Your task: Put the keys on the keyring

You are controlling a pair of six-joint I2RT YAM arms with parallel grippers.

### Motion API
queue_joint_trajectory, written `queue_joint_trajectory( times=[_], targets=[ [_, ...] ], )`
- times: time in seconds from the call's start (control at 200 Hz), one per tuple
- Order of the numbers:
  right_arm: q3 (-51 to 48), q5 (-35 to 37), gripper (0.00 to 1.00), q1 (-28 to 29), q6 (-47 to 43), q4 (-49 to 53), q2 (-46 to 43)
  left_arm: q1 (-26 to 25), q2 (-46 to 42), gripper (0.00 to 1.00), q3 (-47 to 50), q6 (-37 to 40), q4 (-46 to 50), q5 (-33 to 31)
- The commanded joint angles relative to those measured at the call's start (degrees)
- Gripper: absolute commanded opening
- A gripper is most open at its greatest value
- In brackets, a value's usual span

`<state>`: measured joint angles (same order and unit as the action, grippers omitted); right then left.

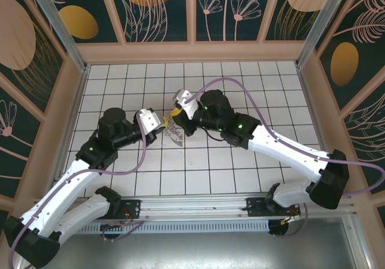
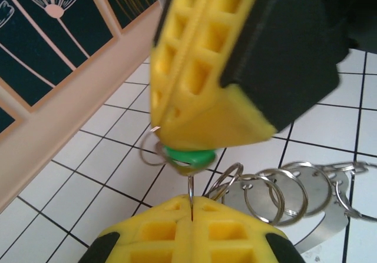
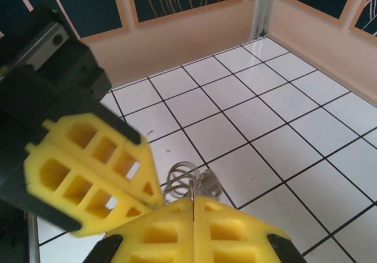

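Left gripper [image 2: 191, 211], 6 o'clock: closed on a thin silvery ring of the keyring. Right gripper [image 2: 175, 139], 12 o'clock: closed on the green head. Silvery multi-loop keyring [image 2: 318, 235], 3 o'clock, just beside: keys judged unthreaded; joining remains.

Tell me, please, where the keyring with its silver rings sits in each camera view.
Top external: keyring at centre, just below the meeting claws.
Left wrist: keyring lower right, beside the green-headed key.
Right wrist: keyring bottom centre, just above the right claw.
Shared landmark: left claw and right claw, yellow tips nearly touching.
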<state>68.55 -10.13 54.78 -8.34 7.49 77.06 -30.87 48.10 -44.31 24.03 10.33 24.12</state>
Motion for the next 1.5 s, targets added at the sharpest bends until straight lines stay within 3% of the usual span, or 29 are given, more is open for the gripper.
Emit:
queue_joint_trajectory(
  times=[0.0,0.245,0.38,0.556,0.876,1.496],
  targets=[
    [2.28,0.73,0.00,-0.64,1.31,-0.75,1.10,-0.35,-1.05,0.00,-1.03,1.02,-1.19,2.22],
    [0.47,-0.34,0.00,0.20,-0.38,0.24,-1.09,-0.39,-1.40,0.00,-0.92,0.56,-1.68,2.44],
    [-5.83,-1.45,0.00,0.77,-5.30,-1.72,-7.81,-0.42,-2.15,0.00,-0.51,0.82,-2.01,3.52],
    [-14.43,-9.17,0.00,-0.45,-13.79,-6.41,-17.83,-0.41,-1.78,0.00,-1.70,1.43,-0.04,6.49],
    [-10.33,-16.08,0.00,-2.60,-20.30,1.75,-15.21,-0.35,-0.37,0.00,-5.87,0.41,6.36,18.01],
    [-9.56,-13.14,0.00,-2.62,-19.96,1.33,-15.91,-0.57,-0.11,0.00,-5.26,0.40,6.20,17.04]
  ],
)
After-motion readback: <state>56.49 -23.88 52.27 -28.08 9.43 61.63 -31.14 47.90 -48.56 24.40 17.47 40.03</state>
